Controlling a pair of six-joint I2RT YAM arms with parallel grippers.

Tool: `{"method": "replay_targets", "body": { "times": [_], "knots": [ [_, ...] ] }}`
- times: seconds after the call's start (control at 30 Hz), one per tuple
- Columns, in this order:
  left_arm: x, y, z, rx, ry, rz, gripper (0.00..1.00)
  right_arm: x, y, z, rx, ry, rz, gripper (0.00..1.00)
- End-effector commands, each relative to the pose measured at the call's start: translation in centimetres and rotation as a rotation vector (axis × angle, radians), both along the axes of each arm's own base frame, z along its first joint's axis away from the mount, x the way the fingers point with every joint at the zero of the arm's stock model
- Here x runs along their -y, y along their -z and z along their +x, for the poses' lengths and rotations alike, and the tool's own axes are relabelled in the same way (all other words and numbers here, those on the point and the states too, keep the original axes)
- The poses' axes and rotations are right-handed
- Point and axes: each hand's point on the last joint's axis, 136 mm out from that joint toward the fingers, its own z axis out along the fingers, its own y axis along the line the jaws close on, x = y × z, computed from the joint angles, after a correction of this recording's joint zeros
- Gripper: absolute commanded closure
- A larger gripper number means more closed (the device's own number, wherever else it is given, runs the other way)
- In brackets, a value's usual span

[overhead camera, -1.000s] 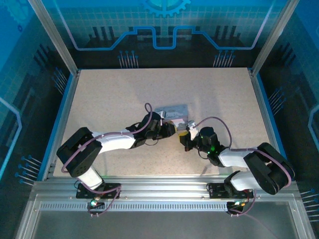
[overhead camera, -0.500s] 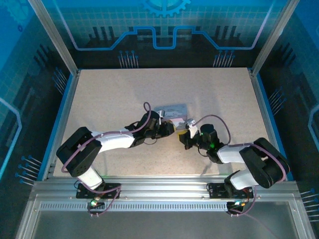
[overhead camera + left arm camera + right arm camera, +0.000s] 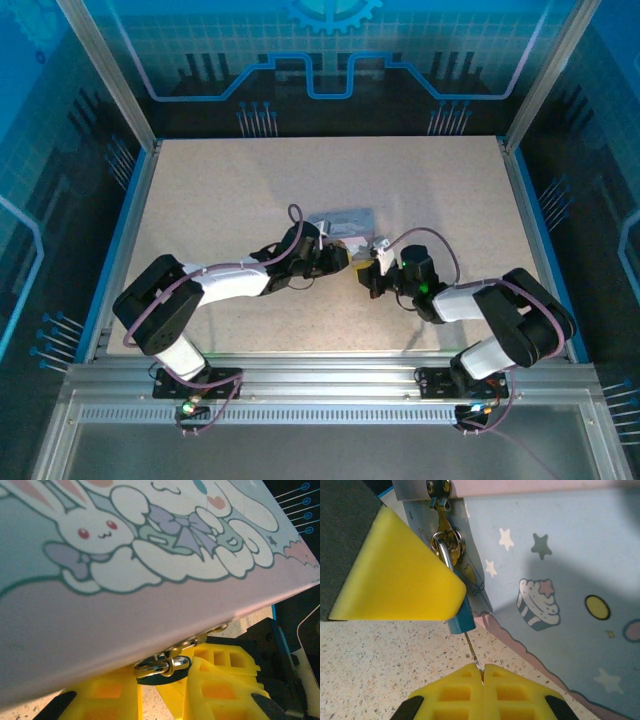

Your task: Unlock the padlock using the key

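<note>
Left gripper [image 3: 161, 682] clamps the small blue silver-shackled padlock [image 3: 461, 617], shackle closed on the pastel cartoon tin [image 3: 560, 555]; right gripper [image 3: 483, 672] pinches the thin metal key [image 3: 472, 647] at its keyhole. Turning seemingly remains.

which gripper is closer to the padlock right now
Left. The left gripper is clamped on the padlock itself. The right gripper sits just off the padlock's bottom end, shut on the key, which bridges the gap between them.
</note>
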Motion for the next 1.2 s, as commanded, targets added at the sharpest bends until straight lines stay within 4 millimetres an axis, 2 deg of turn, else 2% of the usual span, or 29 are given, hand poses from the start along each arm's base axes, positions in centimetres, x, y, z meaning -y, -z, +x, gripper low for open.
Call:
{"method": "replay_targets", "body": {
  "times": [0.0, 0.53, 0.83, 1.17],
  "knots": [
    [2.1, -1.9, -1.3, 0.022, 0.121, -0.048, 0.79, 0.1, -2.7, 2.7, 0.111, 0.039, 0.021, 1.00],
    [2.0, -1.0, -1.4, 0.004, 0.131, -0.031, 0.79, 1.6, -3.1, 3.2, 0.129, 0.052, -0.006, 1.00],
    [2.0, -1.0, -1.4, 0.003, 0.131, -0.034, 0.79, 1.0, -3.2, 3.4, 0.125, 0.028, 0.009, 1.00],
    [2.0, -0.8, -1.5, -0.003, 0.134, -0.030, 0.79, 0.4, -4.6, 3.8, 0.150, 0.010, 0.027, 1.00]
  ]
}}
